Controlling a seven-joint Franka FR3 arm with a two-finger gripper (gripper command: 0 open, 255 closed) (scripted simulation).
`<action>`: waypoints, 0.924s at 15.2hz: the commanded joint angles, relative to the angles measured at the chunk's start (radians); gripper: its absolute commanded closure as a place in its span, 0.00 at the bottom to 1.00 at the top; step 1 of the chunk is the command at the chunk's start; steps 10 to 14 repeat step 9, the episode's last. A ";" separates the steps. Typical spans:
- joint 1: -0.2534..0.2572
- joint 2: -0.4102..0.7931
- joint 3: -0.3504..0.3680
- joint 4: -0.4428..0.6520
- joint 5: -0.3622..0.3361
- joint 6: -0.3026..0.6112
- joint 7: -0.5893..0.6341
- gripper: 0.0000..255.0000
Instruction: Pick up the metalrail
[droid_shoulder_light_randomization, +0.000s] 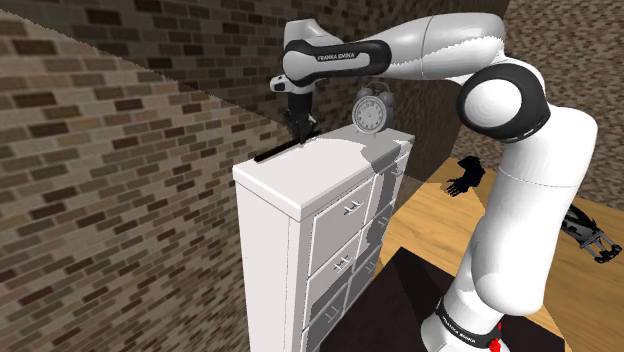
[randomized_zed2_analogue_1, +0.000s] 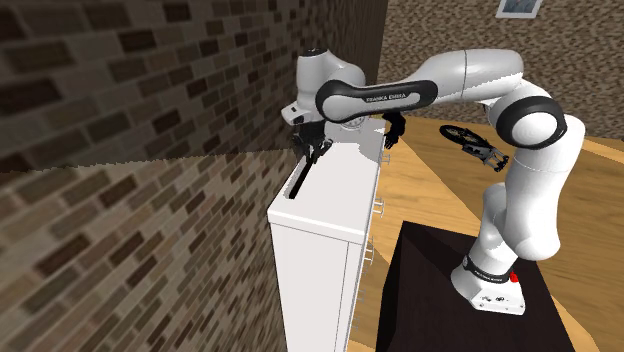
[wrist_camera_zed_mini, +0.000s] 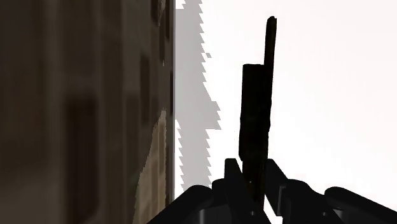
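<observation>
The metal rail is a thin black bar lying along the wall-side edge of the white cabinet's top. My gripper points down onto the rail's end nearer the clock. Seen from the second exterior view, the rail runs from the gripper toward the cabinet's near corner. In the wrist view the rail stands straight between my fingers, which clasp it closely. The rail looks level with the cabinet top; I cannot tell whether it is off the surface.
A brick wall runs close beside the cabinet's rail side. A round alarm clock stands at the cabinet's far end. Drawer fronts with handles face my dark stand. Black objects lie on the wooden floor beyond.
</observation>
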 joint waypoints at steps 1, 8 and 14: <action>0.000 0.003 0.000 0.028 0.001 -0.025 -0.003 1.00; -0.001 0.017 0.000 0.129 0.005 -0.112 -0.014 1.00; -0.001 0.017 0.000 0.129 0.005 -0.112 -0.014 1.00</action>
